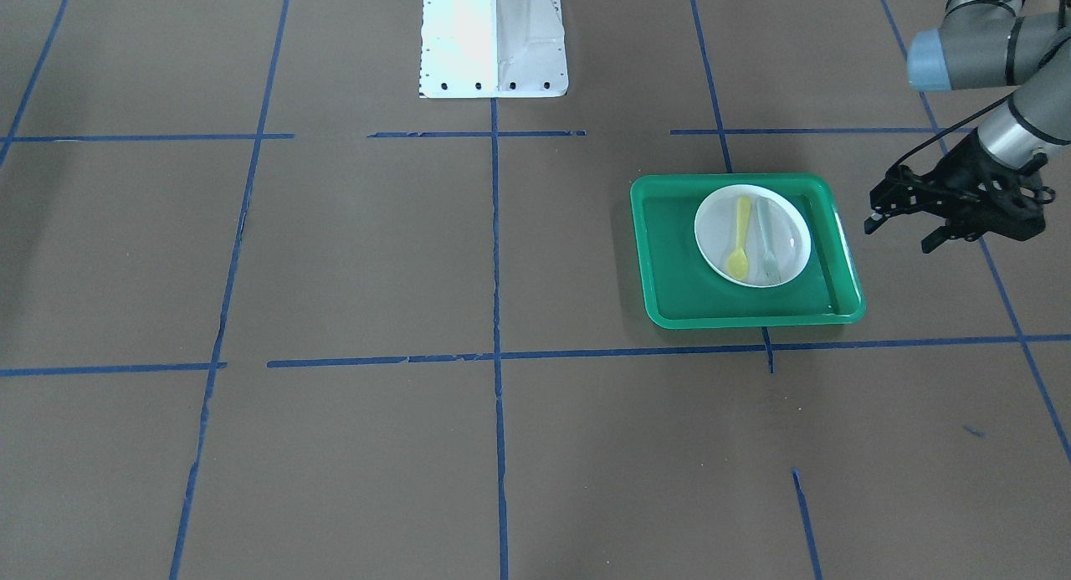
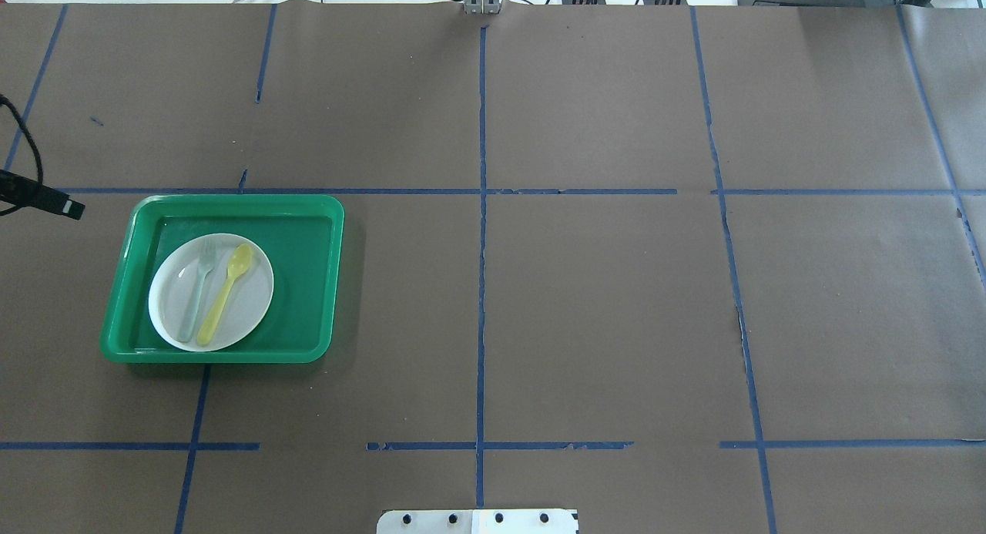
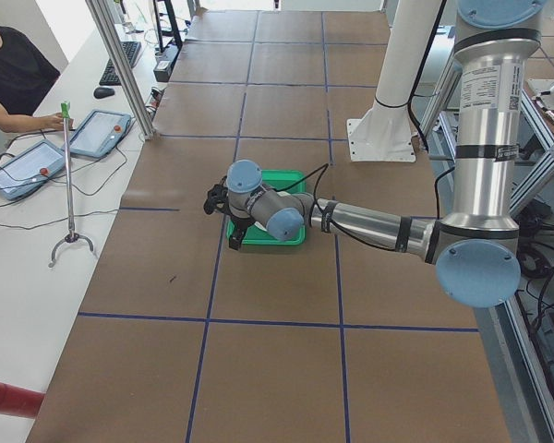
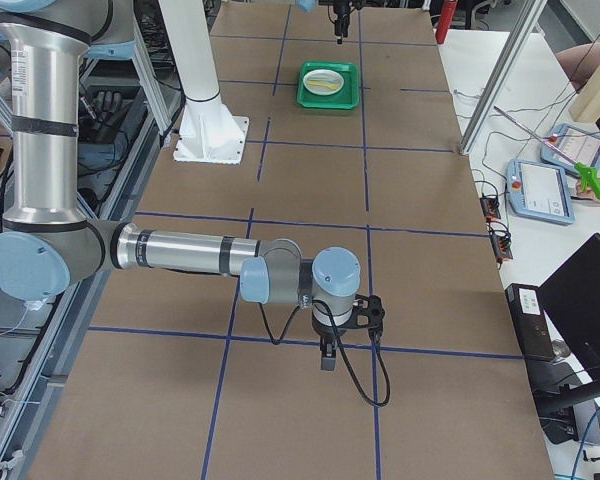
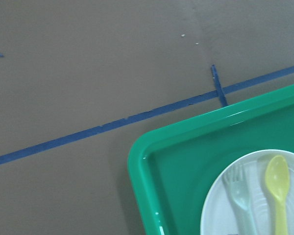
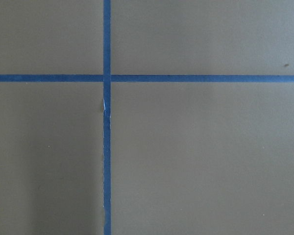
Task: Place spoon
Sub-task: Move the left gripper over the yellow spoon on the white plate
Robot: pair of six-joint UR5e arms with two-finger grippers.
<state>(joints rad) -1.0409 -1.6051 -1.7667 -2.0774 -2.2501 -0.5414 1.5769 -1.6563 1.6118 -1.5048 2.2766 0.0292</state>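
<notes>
Right arm (image 4: pixel 190 252) stretched low over the table's (image 4: pixel 430 200) near end, right gripper (image 4: pixel 326 360) pointing down above a blue tape line (image 4: pixel 280 338); green tray (image 4: pixel 328 105) with white plate (image 4: pixel 316 80) near far edge, midway across.

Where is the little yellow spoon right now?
In the overhead view the spoon lies on the white plate in the green tray, on that view's left, just right of the pale fork.

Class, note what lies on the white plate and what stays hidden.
A yellow spoon and a pale fork lie side by side on the plate. The floor of the green tray beneath it is covered.
</notes>
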